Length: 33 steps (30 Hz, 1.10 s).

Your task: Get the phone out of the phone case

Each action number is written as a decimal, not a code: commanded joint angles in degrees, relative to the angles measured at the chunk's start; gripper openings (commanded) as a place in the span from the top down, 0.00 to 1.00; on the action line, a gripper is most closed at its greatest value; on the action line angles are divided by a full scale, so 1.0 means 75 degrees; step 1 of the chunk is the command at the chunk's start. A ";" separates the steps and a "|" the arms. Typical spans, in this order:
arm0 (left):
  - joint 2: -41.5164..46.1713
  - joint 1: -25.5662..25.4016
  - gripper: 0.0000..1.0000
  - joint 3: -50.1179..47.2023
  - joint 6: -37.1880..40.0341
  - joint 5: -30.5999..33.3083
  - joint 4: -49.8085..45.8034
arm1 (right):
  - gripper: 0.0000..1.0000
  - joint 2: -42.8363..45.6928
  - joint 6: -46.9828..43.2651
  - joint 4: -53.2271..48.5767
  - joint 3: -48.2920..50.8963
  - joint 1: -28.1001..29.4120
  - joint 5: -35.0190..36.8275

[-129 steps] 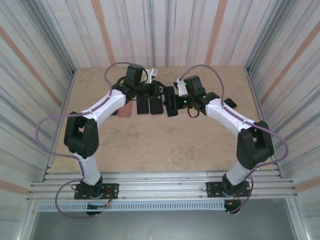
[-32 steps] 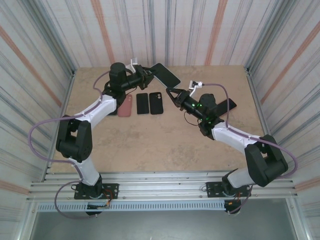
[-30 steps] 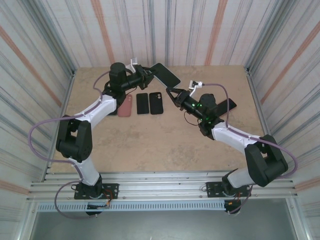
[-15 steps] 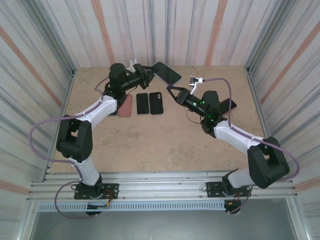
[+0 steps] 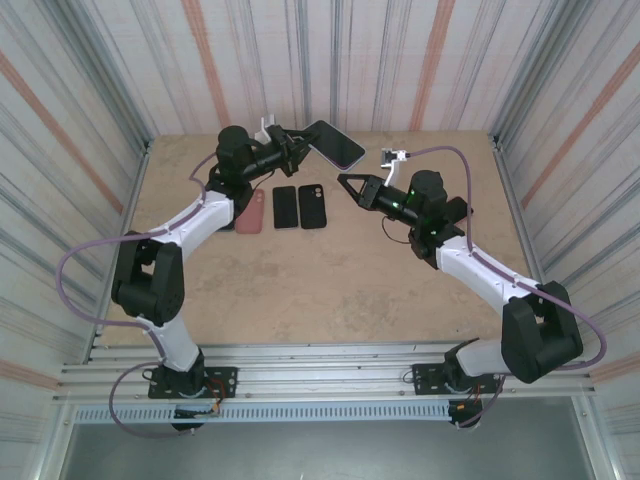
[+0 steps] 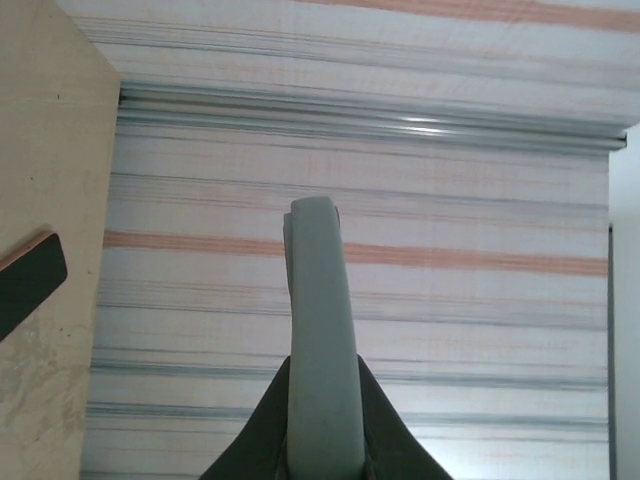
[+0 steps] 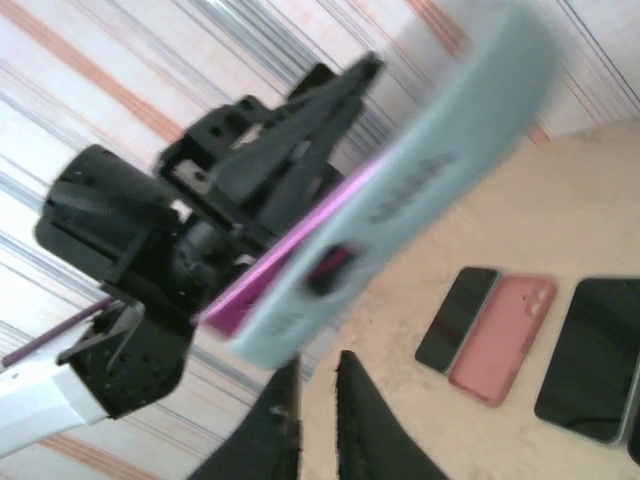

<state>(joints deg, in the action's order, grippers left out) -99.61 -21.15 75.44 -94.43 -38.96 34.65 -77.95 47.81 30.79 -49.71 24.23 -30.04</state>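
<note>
Phone (image 5: pixel 335 143) is up in the air over the far end of the bench (image 5: pixel 330 290), sitting inside its pale green phone case (image 6: pixel 322 340). The left pincer (image 5: pixel 292 148) is clamped on one end, so the rest sticks out free. The right pincer (image 7: pixel 315 365) points at it from just short, fingers nearly together with nothing between them. My guess is it's lining up to peel a case edge.
</note>
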 commanded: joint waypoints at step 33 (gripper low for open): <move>0.1386 0.1003 0.96 0.1507 1.1277 -0.5302 -0.4409 | 0.62 -0.1197 -0.9436 -0.8395 -0.4084 0.0164 -0.2707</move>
<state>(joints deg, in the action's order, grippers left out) -92.73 -14.17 84.95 -16.53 -75.46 4.36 -86.00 -17.30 -27.59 -78.00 25.12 -49.21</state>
